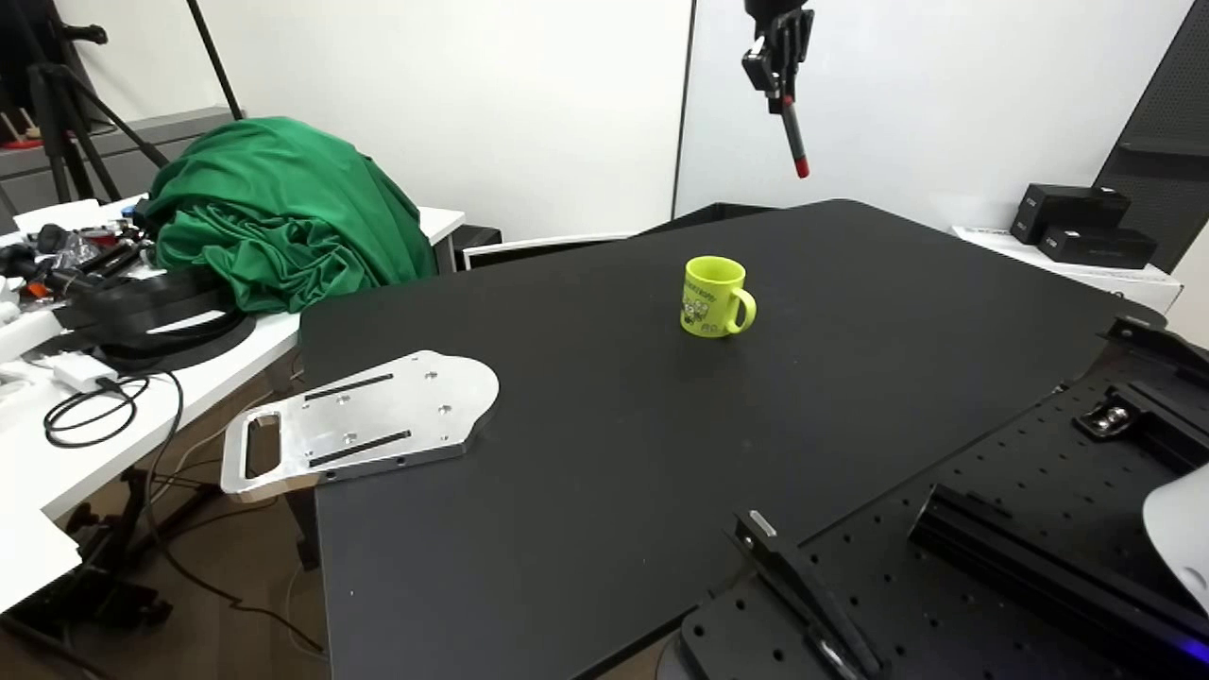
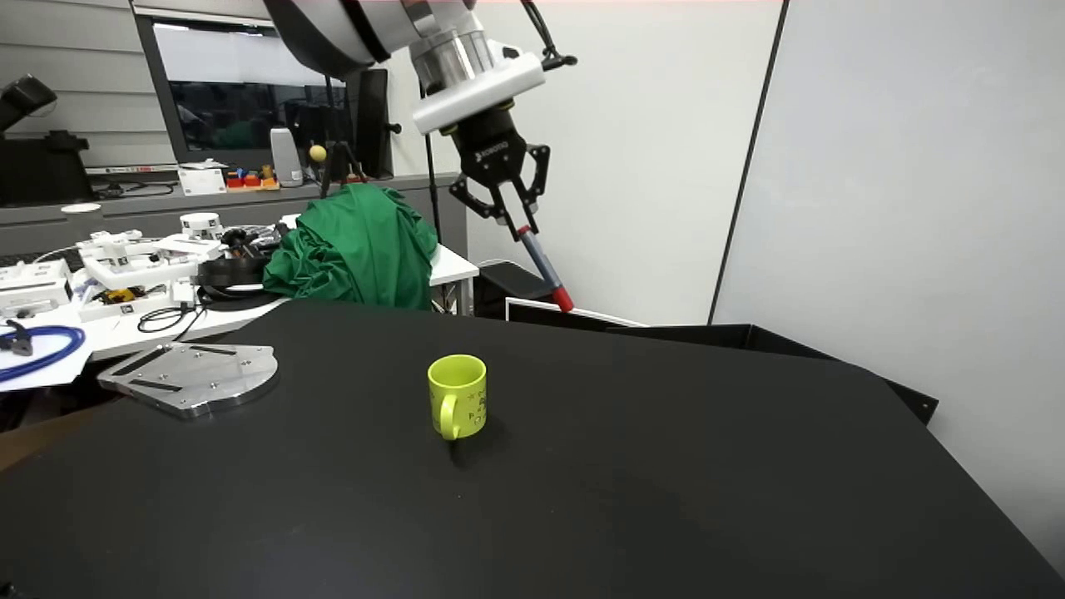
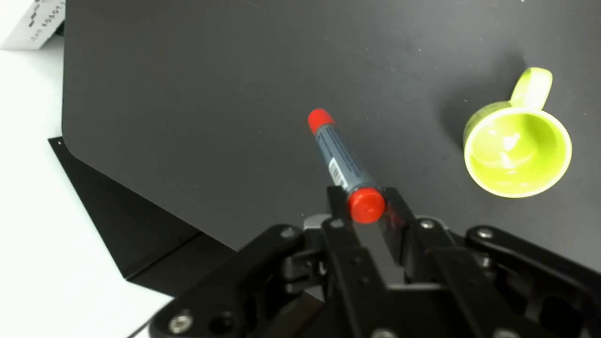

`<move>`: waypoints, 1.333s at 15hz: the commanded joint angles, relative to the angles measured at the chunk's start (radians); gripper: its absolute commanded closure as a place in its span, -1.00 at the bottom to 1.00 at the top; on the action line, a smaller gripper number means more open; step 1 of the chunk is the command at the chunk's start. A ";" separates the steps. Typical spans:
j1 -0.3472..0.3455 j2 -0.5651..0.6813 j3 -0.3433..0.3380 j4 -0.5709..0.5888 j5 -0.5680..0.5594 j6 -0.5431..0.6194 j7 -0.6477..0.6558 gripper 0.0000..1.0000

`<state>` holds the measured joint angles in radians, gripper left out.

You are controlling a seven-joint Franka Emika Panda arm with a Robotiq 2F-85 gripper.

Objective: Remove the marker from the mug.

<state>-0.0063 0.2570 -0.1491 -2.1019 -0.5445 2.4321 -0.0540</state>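
Nearest the camera in the wrist view, the black claw (image 3: 365,203) is grasping the marker (image 3: 339,157) near one red end, clamping it from both sides. In both exterior views the marker is hanging tilted in the air, outside the mug (image 2: 458,399) and well apart from it. The mug is standing upright on the dark table (image 2: 666,466), showing its glossy lime inside down to the bottom

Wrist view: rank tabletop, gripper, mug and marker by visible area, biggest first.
1) tabletop
2) gripper
3) mug
4) marker
The frame cuts off the tabletop and gripper; the gripper and marker look bigger for being nearer the camera than the mug.
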 commanded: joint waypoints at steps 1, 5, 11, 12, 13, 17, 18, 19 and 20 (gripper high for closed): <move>-0.067 0.048 -0.016 0.057 0.057 -0.077 -0.051 0.89; -0.148 0.162 -0.020 0.158 0.190 -0.274 -0.158 0.89; -0.251 0.354 -0.008 0.334 0.337 -0.518 -0.267 0.89; -0.262 0.385 -0.007 0.360 0.350 -0.540 -0.270 0.89; -0.271 0.416 -0.005 0.385 0.360 -0.561 -0.274 0.89; -0.293 0.541 -0.007 0.482 0.376 -0.605 -0.259 0.89; -0.297 0.573 -0.007 0.505 0.379 -0.608 -0.254 0.89; -0.301 0.601 -0.008 0.525 0.381 -0.609 -0.252 0.89; -0.302 0.631 -0.010 0.543 0.378 -0.605 -0.249 0.89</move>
<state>-0.2902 0.7895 -0.1642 -1.6667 -0.1766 1.8677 -0.3188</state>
